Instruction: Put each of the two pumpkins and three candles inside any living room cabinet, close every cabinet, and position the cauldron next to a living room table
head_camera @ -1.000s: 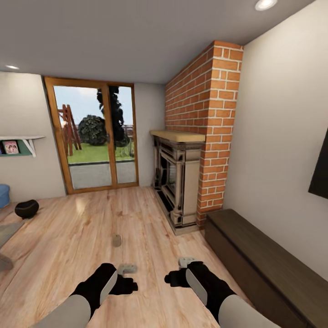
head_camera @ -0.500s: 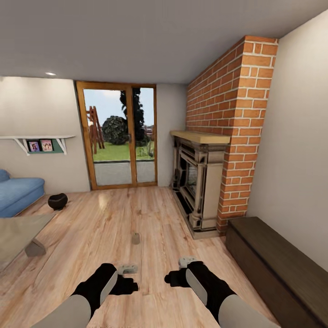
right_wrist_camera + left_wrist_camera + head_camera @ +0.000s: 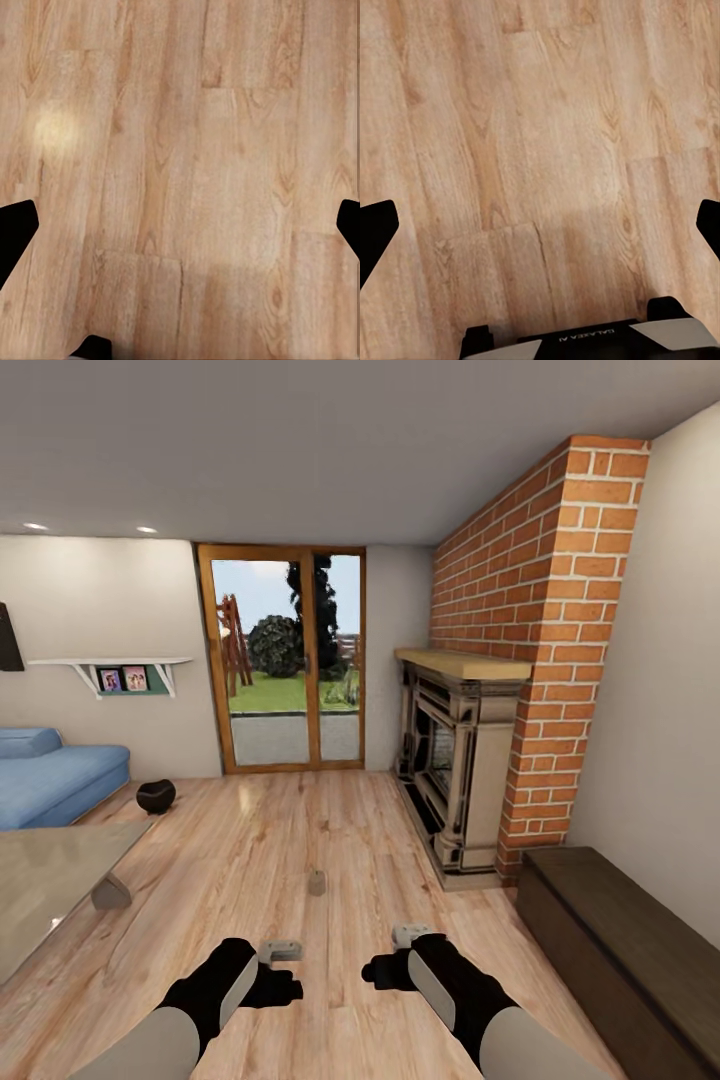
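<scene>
while both arms hang low in front of the trunk over the wooden floor (image 3: 250,840), the left gripper (image 3: 540,225) has its two dark fingers spread wide apart with nothing but floorboards between them, and the right gripper (image 3: 180,225) is spread just as wide and equally empty. the cauldron (image 3: 155,796) sits on the floor far off to the left, just beside the blue sofa (image 3: 55,775) and beyond the far corner of the table (image 3: 50,875), whose glossy grey-beige top runs in from the left edge. a small pale squat object (image 3: 317,882) stands on the floor ahead of the grippers, too small to tell whether it is a candle. the cabinet (image 3: 620,950) runs along the right wall with its dark-brown top bare and its fronts shut as far as can be seen. a brick chimney (image 3: 530,650) with a fireplace (image 3: 455,760) stands just beyond it, and a glazed door (image 3: 285,660) closes the far wall
</scene>
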Controlling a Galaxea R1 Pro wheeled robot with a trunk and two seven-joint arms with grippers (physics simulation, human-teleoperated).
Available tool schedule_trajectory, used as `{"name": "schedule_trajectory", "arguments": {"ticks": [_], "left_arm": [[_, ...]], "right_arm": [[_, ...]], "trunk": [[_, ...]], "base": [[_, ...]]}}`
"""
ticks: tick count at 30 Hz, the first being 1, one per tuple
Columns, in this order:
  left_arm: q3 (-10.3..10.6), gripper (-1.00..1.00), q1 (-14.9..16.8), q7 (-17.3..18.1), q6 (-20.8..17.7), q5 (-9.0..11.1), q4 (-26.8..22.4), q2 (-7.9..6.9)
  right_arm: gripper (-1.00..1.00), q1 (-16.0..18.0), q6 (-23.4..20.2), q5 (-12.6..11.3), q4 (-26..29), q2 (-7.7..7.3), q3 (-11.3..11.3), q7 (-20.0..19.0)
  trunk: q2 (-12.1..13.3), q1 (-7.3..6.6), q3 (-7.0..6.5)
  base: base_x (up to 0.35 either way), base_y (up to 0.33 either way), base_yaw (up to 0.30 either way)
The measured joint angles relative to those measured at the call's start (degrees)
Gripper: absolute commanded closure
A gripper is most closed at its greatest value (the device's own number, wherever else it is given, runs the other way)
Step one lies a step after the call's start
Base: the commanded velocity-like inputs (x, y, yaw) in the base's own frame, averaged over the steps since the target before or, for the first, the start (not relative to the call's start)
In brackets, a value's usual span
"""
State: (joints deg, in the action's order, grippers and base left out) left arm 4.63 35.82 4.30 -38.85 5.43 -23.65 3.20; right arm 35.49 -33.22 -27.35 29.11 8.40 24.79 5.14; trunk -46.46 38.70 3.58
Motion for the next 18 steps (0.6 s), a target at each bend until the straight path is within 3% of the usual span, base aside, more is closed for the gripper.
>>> {"name": "schedule_trajectory", "arguments": {"ticks": [4,9,18], "left_arm": [[0.0,-1.00,0.0,0.0,0.0,0.0,0.0,-0.04],[0.0,-1.00,0.0,0.1,0.0,0.0,0.0,-0.07],[-0.1,-1.00,0.0,0.1,0.0,0.1,0.1,-0.07]], "right_arm": [[-1.00,0.0,0.0,0.0,0.0,-0.08,0.0,0.0],[-1.00,0.0,-0.1,0.0,0.1,0.13,0.0,0.2],[-1.00,0.0,0.0,0.0,0.1,0.15,0.0,0.3]], "trunk": [[1.6,-0.88,-0.72],[1.6,-0.89,-0.73],[1.6,-0.91,-0.72]], "base": [[0.000,0.000,0.004],[0.027,0.014,0.000],[0.227,0.161,0.000]]}}
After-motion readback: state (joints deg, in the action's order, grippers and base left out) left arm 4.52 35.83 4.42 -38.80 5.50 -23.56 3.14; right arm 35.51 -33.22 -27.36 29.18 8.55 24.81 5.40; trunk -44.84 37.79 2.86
